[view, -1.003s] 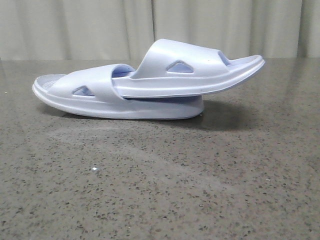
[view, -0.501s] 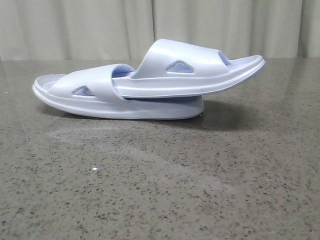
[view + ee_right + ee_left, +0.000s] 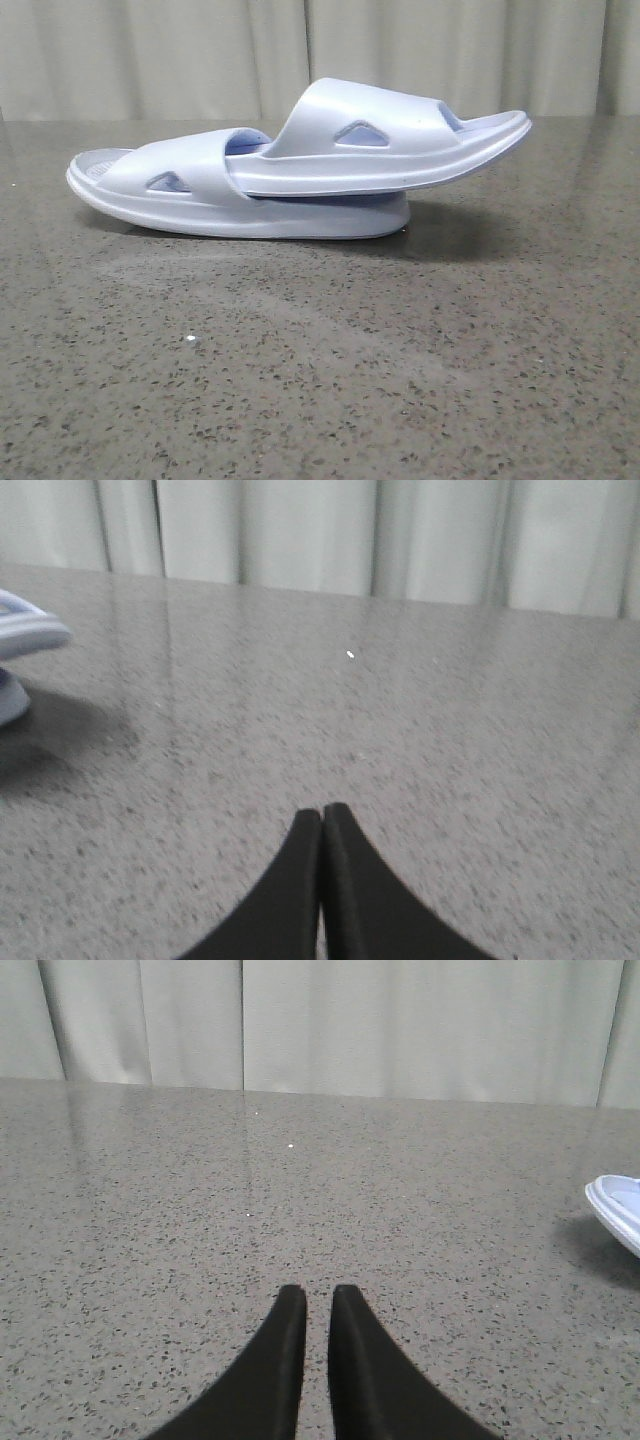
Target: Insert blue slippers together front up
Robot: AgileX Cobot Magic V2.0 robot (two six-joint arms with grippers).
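Observation:
Two pale blue slippers lie nested on the dark speckled table. The lower slipper [image 3: 190, 195] rests flat with its strap at the left. The upper slipper [image 3: 390, 140] has one end pushed under that strap and its other end raised to the right. Neither gripper shows in the front view. My left gripper [image 3: 318, 1295] is empty and all but shut, with a narrow slit between the fingers; one slipper end [image 3: 618, 1205] shows far off to the side. My right gripper [image 3: 322, 812] is shut and empty, with a slipper end [image 3: 25, 630] well away from it.
The speckled grey table [image 3: 320, 380] stretches in front of the slippers. A pale curtain [image 3: 200, 50] hangs behind the table's far edge. A small white speck [image 3: 190, 340] lies on the table.

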